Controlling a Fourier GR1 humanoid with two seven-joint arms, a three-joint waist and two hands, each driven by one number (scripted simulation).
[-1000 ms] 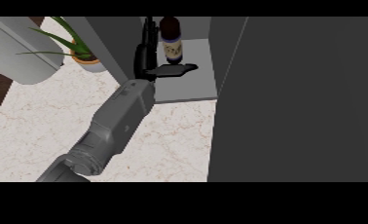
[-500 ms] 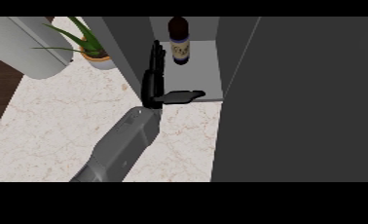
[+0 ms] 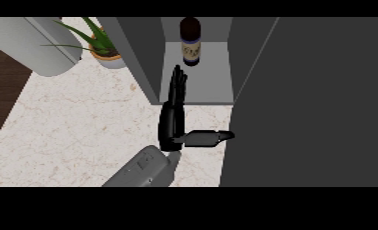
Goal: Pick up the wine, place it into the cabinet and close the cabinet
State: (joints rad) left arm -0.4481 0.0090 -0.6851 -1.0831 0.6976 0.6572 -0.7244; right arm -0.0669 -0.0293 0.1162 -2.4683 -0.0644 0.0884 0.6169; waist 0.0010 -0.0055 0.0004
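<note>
Wine (image 3: 191,40) stands upright inside the cabinet (image 3: 197,81) at 12 o'clock, placing looks done; left hand (image 3: 174,113) at centre, fingers straight and empty, thumb toward the dark door (image 3: 303,104) at 3 o'clock, which is still open.

You saw a dark wine bottle (image 3: 190,40) with a pale label standing in a grey cabinet (image 3: 198,81), whose open door (image 3: 303,104) was a darker charcoal grey. The counter (image 3: 81,124) was cream with faint tan marbling. A green-leaved plant (image 3: 92,39) sat in a light pot. The hand (image 3: 173,116) was black, on a grey forearm.
</note>
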